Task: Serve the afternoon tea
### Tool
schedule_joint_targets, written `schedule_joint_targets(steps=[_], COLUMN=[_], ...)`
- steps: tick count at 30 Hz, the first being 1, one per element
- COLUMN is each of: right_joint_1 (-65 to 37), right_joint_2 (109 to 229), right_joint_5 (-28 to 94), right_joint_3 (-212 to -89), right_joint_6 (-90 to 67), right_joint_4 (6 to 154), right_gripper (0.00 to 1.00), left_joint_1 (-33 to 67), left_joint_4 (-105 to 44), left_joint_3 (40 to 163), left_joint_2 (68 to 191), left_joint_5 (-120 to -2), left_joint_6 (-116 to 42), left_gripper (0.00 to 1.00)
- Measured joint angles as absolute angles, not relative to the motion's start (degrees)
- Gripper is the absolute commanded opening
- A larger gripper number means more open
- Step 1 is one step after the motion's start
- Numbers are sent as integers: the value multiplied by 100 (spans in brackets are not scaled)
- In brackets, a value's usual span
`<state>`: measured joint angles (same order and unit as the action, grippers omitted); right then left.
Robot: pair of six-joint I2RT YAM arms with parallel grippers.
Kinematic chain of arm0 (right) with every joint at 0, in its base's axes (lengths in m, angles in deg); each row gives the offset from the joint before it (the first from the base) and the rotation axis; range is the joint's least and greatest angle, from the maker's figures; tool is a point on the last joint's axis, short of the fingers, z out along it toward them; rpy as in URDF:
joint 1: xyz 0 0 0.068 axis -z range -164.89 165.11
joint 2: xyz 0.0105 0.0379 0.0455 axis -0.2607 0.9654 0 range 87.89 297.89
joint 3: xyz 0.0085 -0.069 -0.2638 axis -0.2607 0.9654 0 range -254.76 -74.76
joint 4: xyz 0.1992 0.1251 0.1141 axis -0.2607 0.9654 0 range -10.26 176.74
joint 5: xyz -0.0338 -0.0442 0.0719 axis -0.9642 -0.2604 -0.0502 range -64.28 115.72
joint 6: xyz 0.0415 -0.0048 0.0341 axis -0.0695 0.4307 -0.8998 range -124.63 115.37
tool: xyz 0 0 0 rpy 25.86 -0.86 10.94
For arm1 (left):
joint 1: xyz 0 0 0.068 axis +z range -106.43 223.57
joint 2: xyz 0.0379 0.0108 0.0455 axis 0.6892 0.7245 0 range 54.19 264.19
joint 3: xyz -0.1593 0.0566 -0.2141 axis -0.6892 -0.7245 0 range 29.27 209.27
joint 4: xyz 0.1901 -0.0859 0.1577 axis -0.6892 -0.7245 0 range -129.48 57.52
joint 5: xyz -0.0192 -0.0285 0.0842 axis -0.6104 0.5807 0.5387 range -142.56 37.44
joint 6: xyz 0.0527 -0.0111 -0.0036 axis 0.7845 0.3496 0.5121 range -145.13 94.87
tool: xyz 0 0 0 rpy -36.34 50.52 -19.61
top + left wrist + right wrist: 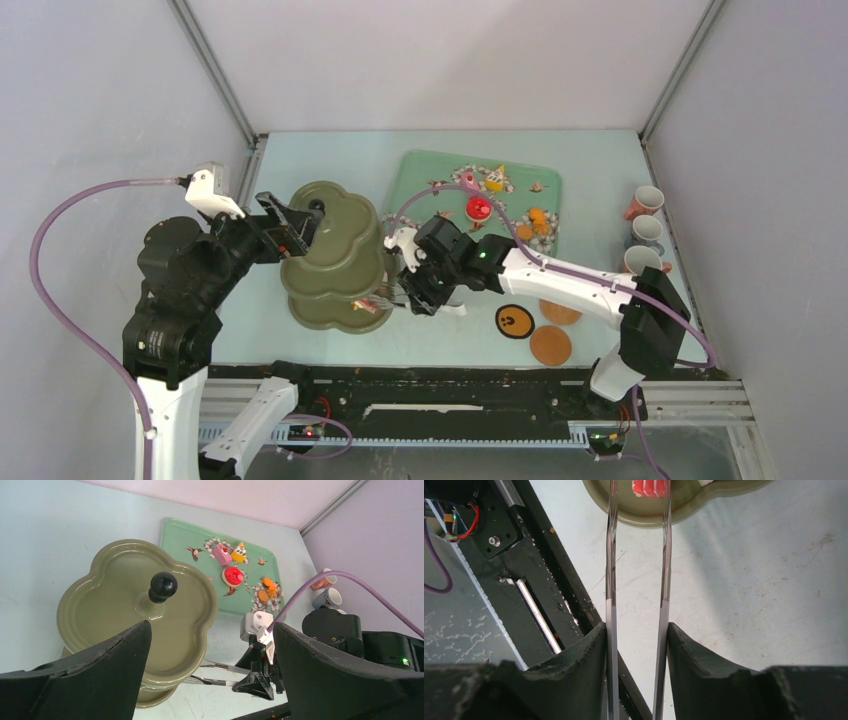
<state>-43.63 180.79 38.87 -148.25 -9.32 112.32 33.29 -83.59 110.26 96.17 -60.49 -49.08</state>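
AFTERNOON TEA, MID-SERVICE: My right pincer clamps the metal tongs, whose tips flank a red-and-white pastry on the bottom tier of the olive-green stand. My left pincer hangs spread wide beside the stand's top tier. Other pastries lie on the mint-green tray. Three cups line the right edge of the table, with coasters near them.

An upright olive stand has a red-white pastry at its lowest tier.
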Motion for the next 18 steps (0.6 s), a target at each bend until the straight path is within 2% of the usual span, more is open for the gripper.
schedule_joint_targets(steps=[13,18], right_joint_1=[-4256,-4214], right_joint_2=[18009,18024], right_joint_5=[3992,4094], right_joint_3=[-14239,-14217], right_joint_6=[-1323,-1369], right_joint_4=[11116,10957], right_gripper=[34,28], left_joint_1=[3329,3329], left_joint_4=[-8350,-8392], left_joint_3=[10884,10811], left_joint_2=[9573,9555], left_joint_5=[-5974,-5845], left_joint_6=[-5061,-5209], left_gripper=[98,98])
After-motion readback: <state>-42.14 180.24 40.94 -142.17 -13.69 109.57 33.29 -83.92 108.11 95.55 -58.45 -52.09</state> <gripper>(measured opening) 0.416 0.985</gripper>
